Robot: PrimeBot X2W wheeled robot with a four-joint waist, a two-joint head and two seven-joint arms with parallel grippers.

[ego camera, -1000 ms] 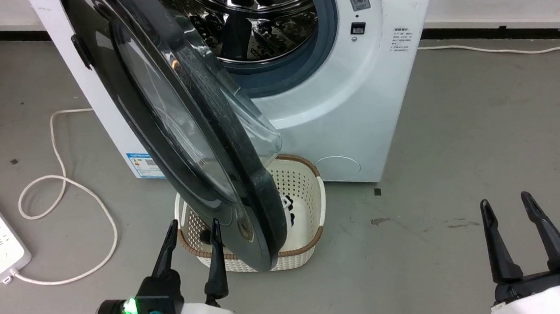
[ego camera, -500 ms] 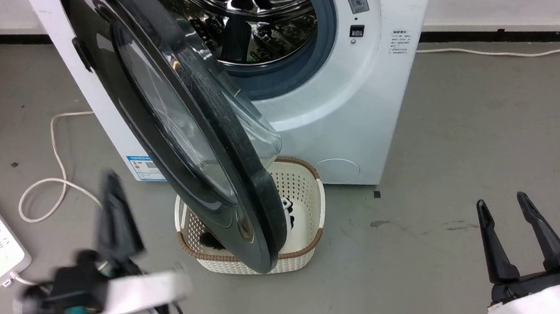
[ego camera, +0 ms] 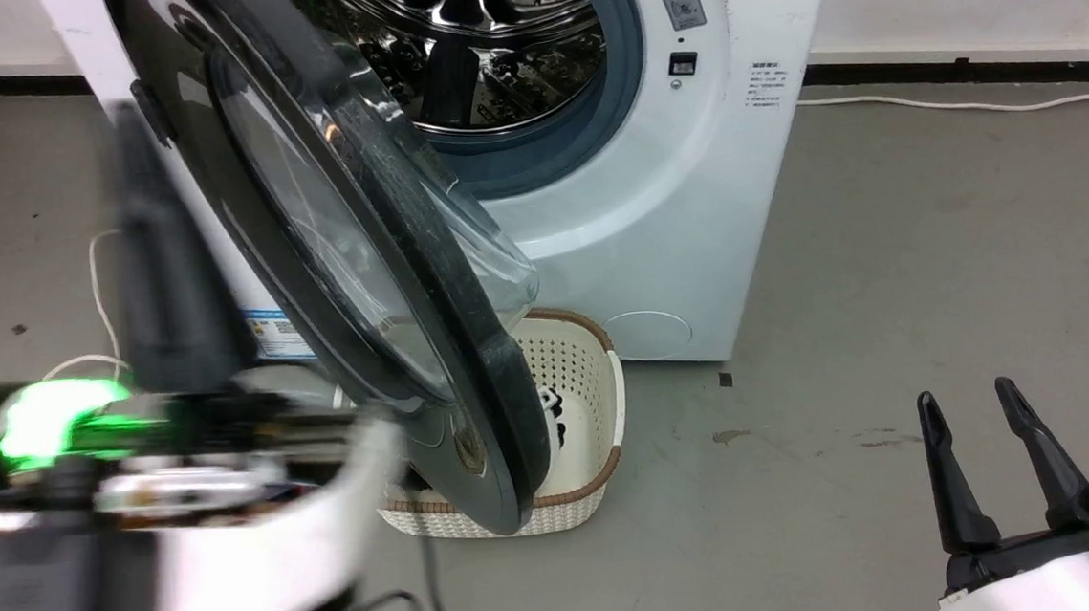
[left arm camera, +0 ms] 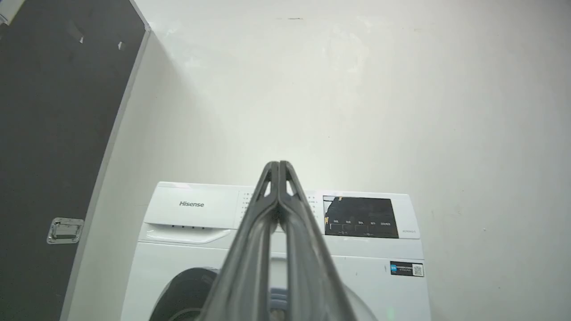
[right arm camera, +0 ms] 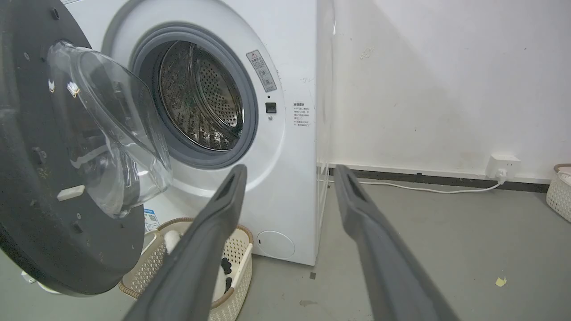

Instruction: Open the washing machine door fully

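In the head view I am seeing the washing machine door (ego camera: 340,253) standing roughly half open from the washing machine (ego camera: 690,190), its free rim hanging over a laundry basket (ego camera: 598,388). The left gripper (ego camera: 137,161) is showing blurred beside the door's outer face. The right gripper (ego camera: 964,391) is sitting low and well apart.

In the left wrist view the left gripper (left arm camera: 279,164) is clenched on nothing, fingertips meeting, aiming high at the control panel (left arm camera: 360,216).

In the right wrist view the right gripper (right arm camera: 290,171) is spread wide and empty, facing the drum opening (right arm camera: 200,98), with the door (right arm camera: 40,187) to one side.

I am judging that the closed left fingers should go to the black rim's inner side, not the glass bowl (right arm camera: 111,129). The push should then follow the hinge arc slowly.
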